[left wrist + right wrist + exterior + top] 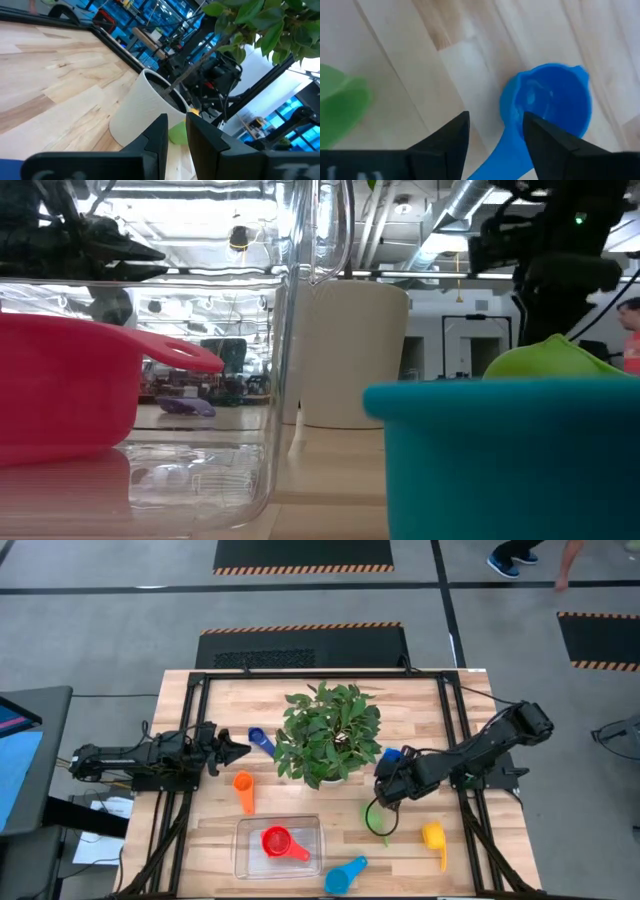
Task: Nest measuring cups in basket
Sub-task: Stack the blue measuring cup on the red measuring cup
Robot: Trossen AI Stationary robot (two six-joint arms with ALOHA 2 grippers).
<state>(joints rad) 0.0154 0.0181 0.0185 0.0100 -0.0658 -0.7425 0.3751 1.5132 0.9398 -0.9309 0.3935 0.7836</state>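
right claw (495,135): we see it spread over the blue cup (547,107) on the desk (200,840), by the plant (328,732)
left claw (177,135): slightly open, idle at desk's left
basket (246,858): holds our red cup (277,841)

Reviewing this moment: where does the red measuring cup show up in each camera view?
High view: red measuring cup inside the basket, near the table's front edge.
Low view: large at left, behind the basket's clear wall.
Left wrist view: not in it.
Right wrist view: not in it.
Shared landmark: the white plant pot, also in the left wrist view.
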